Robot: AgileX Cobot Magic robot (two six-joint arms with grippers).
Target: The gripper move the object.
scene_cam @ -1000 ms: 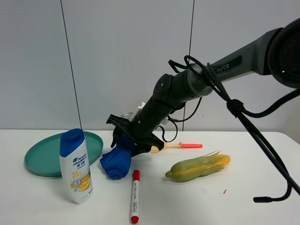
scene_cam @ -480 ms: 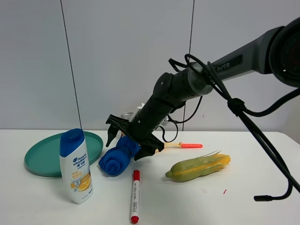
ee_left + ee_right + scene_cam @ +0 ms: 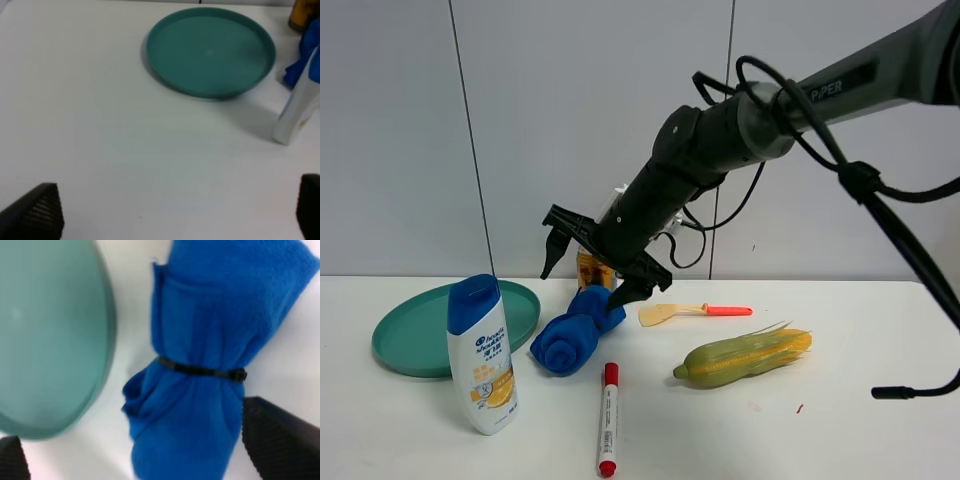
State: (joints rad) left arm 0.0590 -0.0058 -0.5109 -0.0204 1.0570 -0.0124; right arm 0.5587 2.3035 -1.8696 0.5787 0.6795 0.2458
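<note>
The word "PiPER" stands in white letters on the dark grey link of the right robot arm [image 3: 840, 80]. The white plastic shampoo bottle with a blue cap [image 3: 483, 360] carries a round blue logo and a yellow-orange label, and reads "head & shoulders", but its finer print is too small to read. The white marker pen with red ends [image 3: 608, 420] bears fine print, likewise illegible.

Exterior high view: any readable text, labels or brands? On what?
"PiPER": on the right arm, along its upper link.
Shampoo bottle: the label has a logo and "head & shoulders"; finer print too small to read.
Marker: the barrel print is too small to read.
Wrist views: no text.
</note>
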